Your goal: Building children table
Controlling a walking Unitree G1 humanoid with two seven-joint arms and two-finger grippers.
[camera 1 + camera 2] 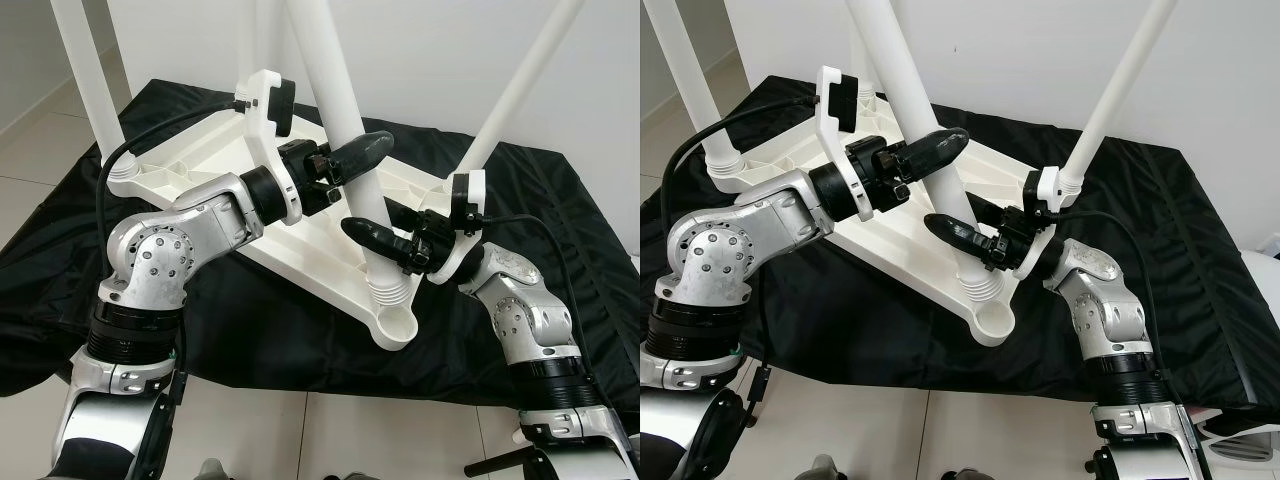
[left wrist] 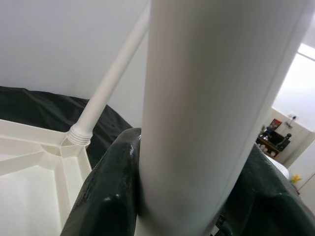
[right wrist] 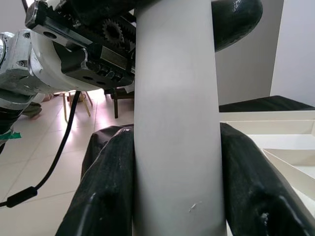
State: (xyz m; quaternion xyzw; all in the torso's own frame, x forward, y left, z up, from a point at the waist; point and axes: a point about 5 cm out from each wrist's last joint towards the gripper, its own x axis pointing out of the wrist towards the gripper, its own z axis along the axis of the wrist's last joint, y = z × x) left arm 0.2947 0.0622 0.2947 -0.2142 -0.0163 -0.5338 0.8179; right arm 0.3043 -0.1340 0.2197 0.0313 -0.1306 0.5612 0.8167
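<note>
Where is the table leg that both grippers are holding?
The table leg stands at the near corner of the upturned white tabletop, with the left gripper clamped above the right gripper.

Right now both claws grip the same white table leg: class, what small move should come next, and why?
Probably a short shift of the white plastic table leg to bring it into its socket. The left claw and the right claw are both shut on it, just above its ribbed collar, and the corner socket of the upturned white plastic tabletop is still empty.
</note>
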